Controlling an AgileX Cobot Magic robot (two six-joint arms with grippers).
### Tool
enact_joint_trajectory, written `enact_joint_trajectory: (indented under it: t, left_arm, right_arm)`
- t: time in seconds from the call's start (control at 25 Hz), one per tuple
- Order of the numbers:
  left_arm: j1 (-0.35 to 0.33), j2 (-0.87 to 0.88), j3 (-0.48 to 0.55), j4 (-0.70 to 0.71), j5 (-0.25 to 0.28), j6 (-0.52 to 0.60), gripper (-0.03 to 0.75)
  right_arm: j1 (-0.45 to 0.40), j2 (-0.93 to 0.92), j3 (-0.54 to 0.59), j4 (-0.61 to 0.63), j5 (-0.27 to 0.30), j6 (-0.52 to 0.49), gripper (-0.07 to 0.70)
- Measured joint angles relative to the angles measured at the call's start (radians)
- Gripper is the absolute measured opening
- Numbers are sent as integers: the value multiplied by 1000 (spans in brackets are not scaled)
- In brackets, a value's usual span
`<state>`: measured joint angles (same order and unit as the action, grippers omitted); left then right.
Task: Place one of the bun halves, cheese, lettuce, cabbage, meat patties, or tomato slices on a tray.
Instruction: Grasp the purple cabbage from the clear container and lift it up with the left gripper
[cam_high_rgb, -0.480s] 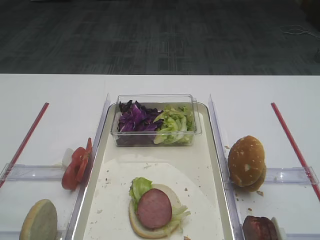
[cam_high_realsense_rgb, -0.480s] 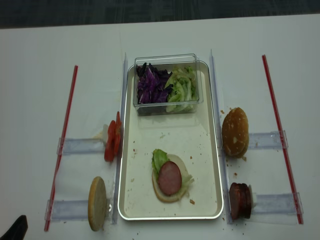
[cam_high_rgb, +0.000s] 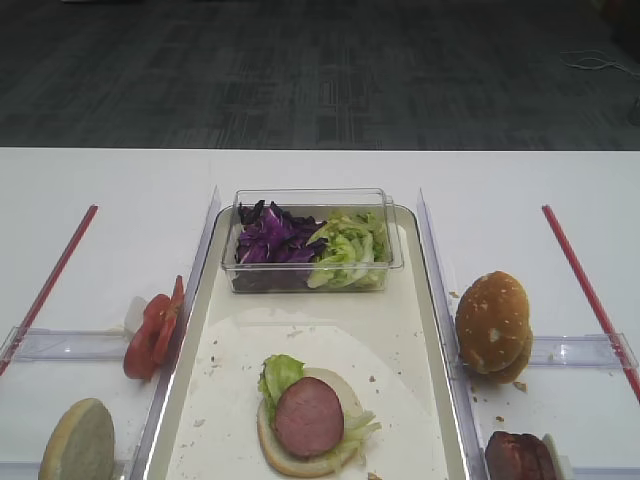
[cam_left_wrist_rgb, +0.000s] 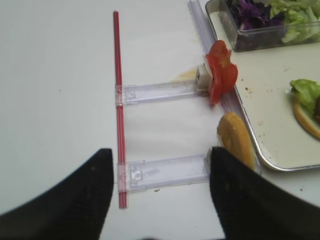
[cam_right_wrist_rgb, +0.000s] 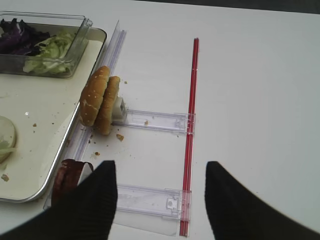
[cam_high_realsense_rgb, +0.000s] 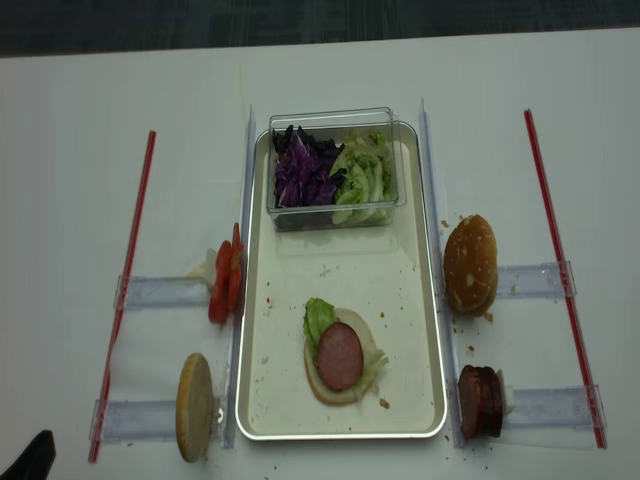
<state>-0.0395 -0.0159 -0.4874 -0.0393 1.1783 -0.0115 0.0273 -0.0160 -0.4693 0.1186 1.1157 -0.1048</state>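
Both grippers' jaws are held apart over the white tabletop (cam_high_realsense_rgb: 80, 90), flanking the cream-white rectangular tray (cam_high_realsense_rgb: 262, 400) unobstructed.

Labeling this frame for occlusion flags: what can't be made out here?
- Meat patties by the tray: cut by the first high view's bottom edge; count unclear.
- Bottom bun: mostly covered by patty and lettuce.
- Purple cabbage: cut by right wrist view's left edge.
- Cheese: none recognisable anywhere.
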Motion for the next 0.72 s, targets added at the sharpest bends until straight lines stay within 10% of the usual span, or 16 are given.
enact_joint_trajectory:
  t: [0.72]
  left_arm:
    - [0,0,0,0,0,0,429]
  right_arm:
    - [0,0,0,0,2,0,405]
